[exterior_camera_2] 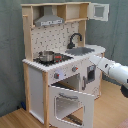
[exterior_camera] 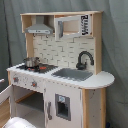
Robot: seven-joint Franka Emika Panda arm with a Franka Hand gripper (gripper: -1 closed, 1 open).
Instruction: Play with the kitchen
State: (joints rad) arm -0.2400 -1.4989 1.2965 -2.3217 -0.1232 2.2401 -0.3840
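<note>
The kitchen [exterior_camera_2: 60,65] stood upright on the wooden floor [exterior_camera_2: 15,120] against a grey curtain [exterior_camera_2: 10,50]. It filled most of both exterior views. It looked like a rigid piece of furniture in pale wood and white panels, too heavy and bulky for the arm to shift, so any play would have to go through its small moving parts.

In the second exterior view the oven door [exterior_camera_2: 72,102] hung open, swung sideways and outward from the front. Its top edge offered a thin, stiff lip that could be pushed or pinched. Two knobs [exterior_camera_2: 75,69] sat on the front panel below the stove; they were small and probably smooth, so likely to slip under a loose grip. A small metal pot [exterior_camera_2: 46,56] rested on the stove and seemed light and easy to knock. The black faucet [exterior_camera: 84,59] curved over the sink [exterior_camera: 74,74].

The white arm [exterior_camera_2: 112,70] reached in from the second exterior view's right, with its end near the front edge of the counter below the sink. Whether the jaws were open or closed could not be told.
</note>
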